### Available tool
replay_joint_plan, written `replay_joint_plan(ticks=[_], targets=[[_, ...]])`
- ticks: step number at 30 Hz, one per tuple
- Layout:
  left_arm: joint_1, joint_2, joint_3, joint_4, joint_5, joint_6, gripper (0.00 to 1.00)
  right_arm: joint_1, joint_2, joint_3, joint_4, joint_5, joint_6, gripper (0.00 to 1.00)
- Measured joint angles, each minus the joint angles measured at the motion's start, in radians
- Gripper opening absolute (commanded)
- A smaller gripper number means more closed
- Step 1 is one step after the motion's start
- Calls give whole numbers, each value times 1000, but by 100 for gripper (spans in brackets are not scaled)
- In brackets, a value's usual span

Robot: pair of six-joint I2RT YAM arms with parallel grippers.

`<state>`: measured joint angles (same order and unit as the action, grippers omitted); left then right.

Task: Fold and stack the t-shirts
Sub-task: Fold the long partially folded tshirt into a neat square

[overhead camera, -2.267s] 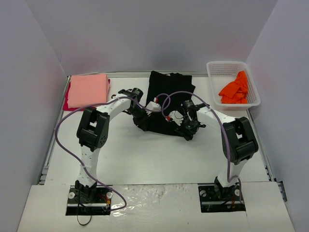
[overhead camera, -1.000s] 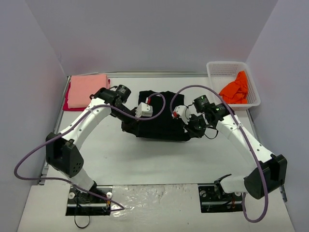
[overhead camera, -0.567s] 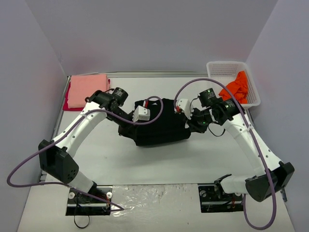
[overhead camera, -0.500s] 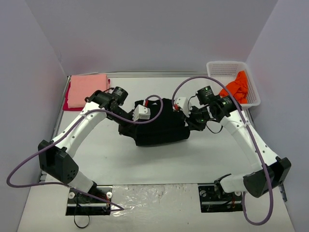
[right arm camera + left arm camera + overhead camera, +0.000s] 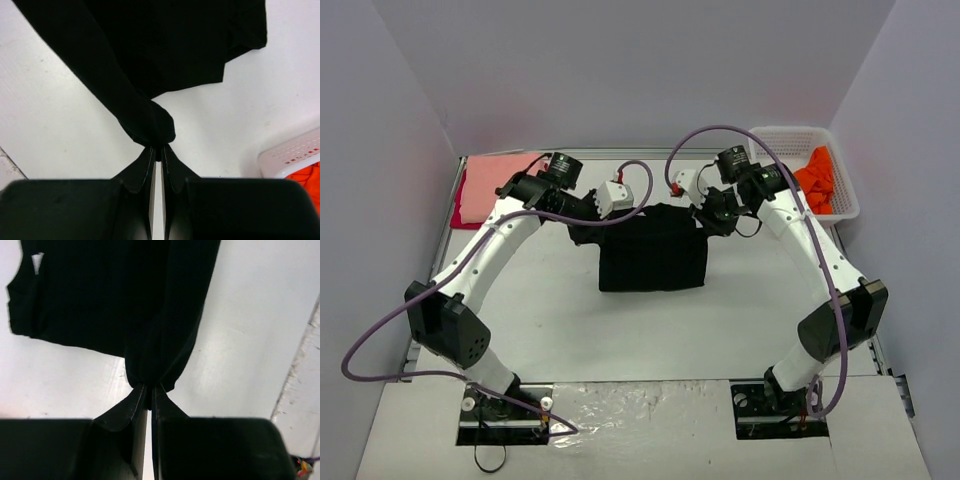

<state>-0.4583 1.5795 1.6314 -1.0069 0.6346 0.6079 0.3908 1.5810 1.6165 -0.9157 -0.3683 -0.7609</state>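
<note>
Fingertips of the left gripper [image 5: 148,388] and the right gripper [image 5: 157,149] each pinch a bunched top corner of the large black soft cloth t-shirt [image 5: 653,255], which stretches between and below them as a smooth, plain rectangular panel.

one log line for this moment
step: fold black t-shirt | left tool: shut on its corner | right tool: shut on other corner | orange t-shirt: in basket
</note>
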Motion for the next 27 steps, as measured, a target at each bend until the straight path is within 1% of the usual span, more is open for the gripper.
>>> replay_joint_plan(ticks=[3, 8, 16, 22, 26, 27], targets=[[18, 41, 20, 48, -35, -21, 2, -24, 53, 50, 9, -1, -12, 0], [50, 167, 118, 82, -66, -39, 2, -62, 171, 137, 30, -4, -31, 0], [82, 379, 307, 76, -76, -35, 2, -103, 351, 255, 46, -11, -68, 0], [105, 526, 402, 67, -77, -31, 2, -124, 547, 365, 75, -23, -83, 0], [120, 620, 455, 73, -85, -31, 3, -130, 669, 414, 126, -24, -79, 0], [122, 638, 459, 82, -95, -31, 10, -130, 695, 425, 138, -25, -77, 12]])
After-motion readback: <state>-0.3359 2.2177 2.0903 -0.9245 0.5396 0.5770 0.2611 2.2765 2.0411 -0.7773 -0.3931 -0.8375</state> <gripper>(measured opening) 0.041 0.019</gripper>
